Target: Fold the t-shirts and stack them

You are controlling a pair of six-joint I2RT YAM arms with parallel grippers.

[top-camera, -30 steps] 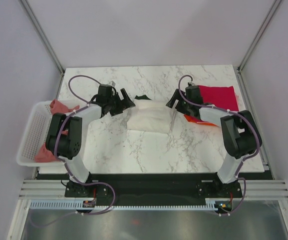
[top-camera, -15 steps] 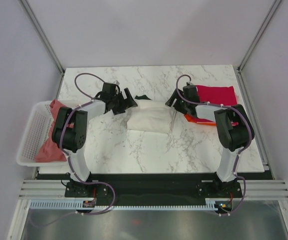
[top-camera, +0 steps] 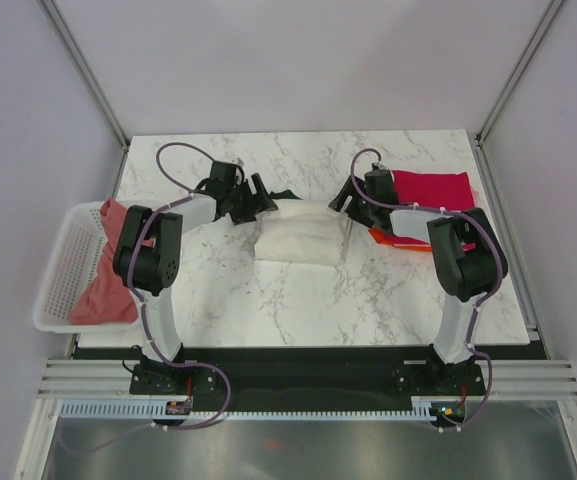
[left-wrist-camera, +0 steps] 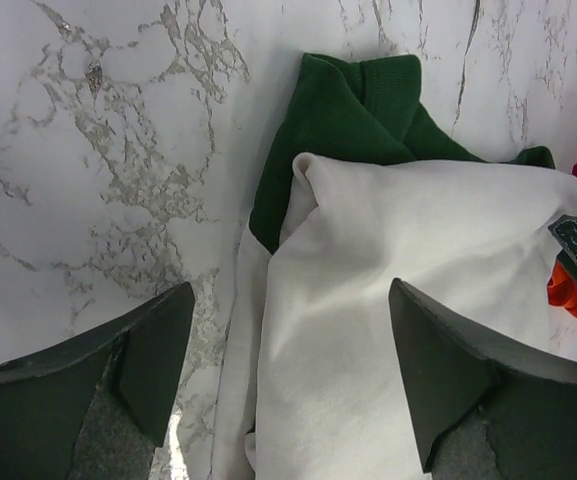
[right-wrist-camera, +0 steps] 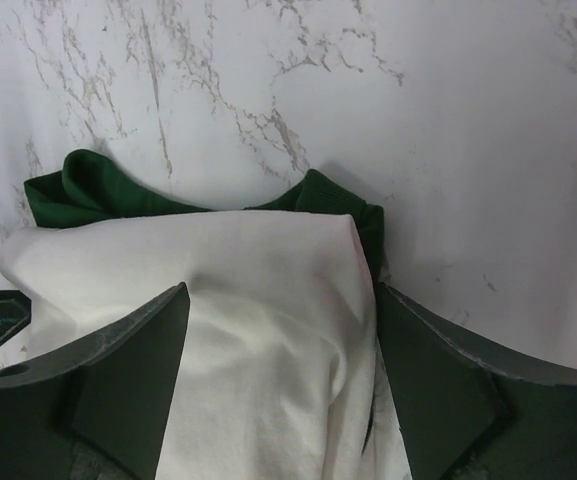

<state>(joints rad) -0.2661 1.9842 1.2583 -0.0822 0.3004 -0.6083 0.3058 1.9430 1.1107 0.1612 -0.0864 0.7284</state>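
Seen from above, both arms are reaching forward and inward, bringing the left fingers and right fingers to the far corners of the folded cream t-shirt lying mid-worktop. In the left wrist view, the fingers are standing apart over the shirt's edge, near its green sleeve. In the right wrist view, the fingers are likewise standing apart, straddling the opposite corner.

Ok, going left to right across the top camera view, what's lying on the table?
white basket → cream t-shirt → magenta t-shirt
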